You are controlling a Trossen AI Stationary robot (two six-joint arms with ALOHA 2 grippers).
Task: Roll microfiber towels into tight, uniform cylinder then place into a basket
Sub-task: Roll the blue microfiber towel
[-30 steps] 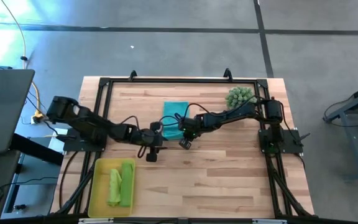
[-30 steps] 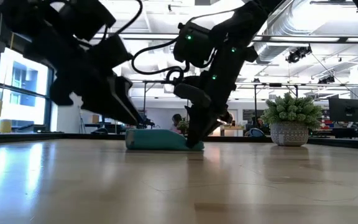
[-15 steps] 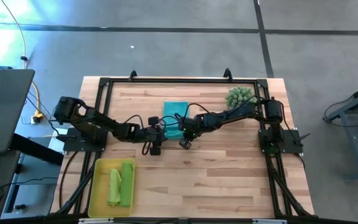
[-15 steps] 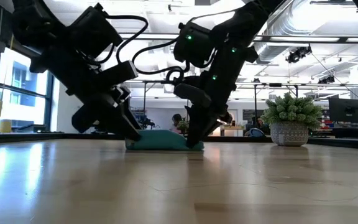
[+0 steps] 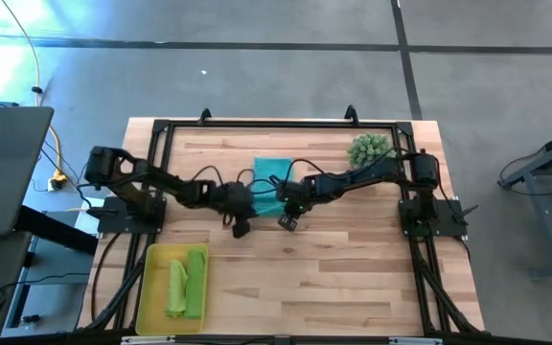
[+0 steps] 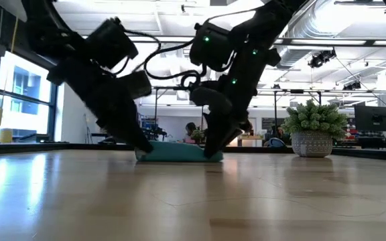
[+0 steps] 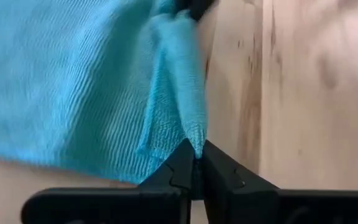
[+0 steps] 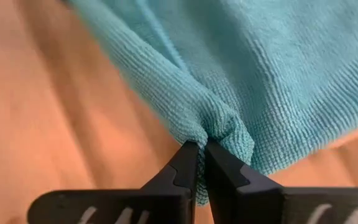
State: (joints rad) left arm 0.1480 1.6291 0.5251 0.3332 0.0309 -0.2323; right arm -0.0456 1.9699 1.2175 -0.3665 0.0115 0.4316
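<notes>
A teal microfiber towel (image 5: 270, 176) lies spread on the middle of the table, and also shows low on the wood in the low view (image 6: 174, 151). My left gripper (image 5: 253, 204) is shut on its near left part, and my right gripper (image 5: 279, 200) is shut on its near right part. The yellow basket (image 5: 149, 287) stands at the near left with two lime green towels (image 5: 188, 284) lying in it. My left gripper pinches a raised fold of the teal towel's near edge (image 7: 190, 132) between its two fingers, slanting down from the table's left. The rest of the towel lies on the table. My right gripper pinches a bunched fold at the towel's near right edge (image 8: 215, 127) between its two fingers, slanting down from the table's right. The towel spreads away from the fold, flat on the wood.
A spiky green plant in a pot (image 5: 370, 149) stands at the far right, close to my right arm. A black frame (image 5: 257, 124) runs round the table's edges. Bare wood lies between the basket and the near right corner.
My left gripper has come down onto the teal towel's near edge and shut on it, raising a fold. My right gripper has kept its hold.
</notes>
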